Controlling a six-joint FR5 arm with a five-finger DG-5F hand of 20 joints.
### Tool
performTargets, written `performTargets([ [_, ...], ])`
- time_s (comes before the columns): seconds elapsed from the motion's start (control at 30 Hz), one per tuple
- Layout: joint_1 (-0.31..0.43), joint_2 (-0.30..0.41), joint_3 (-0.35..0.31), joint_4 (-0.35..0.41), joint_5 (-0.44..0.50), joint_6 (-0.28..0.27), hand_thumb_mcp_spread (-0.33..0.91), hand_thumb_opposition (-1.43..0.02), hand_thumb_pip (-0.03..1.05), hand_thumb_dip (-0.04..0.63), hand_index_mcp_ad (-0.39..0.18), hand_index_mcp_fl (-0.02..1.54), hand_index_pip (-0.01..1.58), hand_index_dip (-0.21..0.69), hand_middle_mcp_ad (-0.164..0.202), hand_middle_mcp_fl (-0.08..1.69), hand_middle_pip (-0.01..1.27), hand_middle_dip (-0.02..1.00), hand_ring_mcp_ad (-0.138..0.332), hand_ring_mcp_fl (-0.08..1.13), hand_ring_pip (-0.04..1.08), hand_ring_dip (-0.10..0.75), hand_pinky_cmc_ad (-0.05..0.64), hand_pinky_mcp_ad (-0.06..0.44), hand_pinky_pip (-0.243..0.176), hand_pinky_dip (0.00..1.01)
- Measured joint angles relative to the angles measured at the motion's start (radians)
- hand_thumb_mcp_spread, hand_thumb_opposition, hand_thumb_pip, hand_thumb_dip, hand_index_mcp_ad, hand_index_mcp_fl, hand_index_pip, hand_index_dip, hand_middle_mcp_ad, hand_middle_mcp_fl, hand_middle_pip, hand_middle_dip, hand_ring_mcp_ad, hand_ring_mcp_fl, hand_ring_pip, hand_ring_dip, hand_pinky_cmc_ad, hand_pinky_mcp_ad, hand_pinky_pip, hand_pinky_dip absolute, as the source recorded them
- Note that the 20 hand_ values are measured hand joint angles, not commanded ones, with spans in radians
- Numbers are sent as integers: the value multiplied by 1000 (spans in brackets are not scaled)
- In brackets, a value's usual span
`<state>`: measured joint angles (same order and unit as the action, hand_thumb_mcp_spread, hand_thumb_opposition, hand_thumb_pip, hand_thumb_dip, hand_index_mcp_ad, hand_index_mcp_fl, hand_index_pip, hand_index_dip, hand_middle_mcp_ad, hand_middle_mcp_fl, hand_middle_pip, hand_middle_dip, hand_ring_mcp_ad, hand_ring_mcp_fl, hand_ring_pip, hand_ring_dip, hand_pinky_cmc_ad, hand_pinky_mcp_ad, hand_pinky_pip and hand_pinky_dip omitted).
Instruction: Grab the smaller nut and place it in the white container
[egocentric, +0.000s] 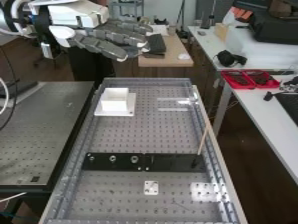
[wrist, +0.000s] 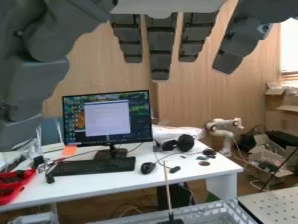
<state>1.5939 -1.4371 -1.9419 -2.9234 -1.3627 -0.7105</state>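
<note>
Beyond the white container (egocentric: 114, 105), the robot hand (egocentric: 102, 46) hangs spread and empty, while a black bar with holes, a small metal plate and a wooden stick lie on the container's near side.

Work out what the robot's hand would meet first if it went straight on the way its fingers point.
The hand points across toward the white desk, so its first contact would probably be there, perhaps with the black headphones. Depth is unclear, so it might pass above them.
</note>
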Motion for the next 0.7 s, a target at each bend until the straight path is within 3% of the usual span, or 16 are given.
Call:
performTargets([
  [0.37,-100,38,-141,61,-54,-2,321,-679,400,77,-37,157,108,94,87,202,145,188,101,5,117,24,377,239,-61,194],
  [0.57,-129,49,-216,139,-73,-13,342,-696,440,93,-59,222,115,80,84,199,145,190,98,5,120,30,377,239,-61,194],
  [0.7,-145,56,-262,179,-79,-28,356,-696,466,110,-63,267,215,79,84,202,143,188,98,5,124,31,377,239,-58,194],
])
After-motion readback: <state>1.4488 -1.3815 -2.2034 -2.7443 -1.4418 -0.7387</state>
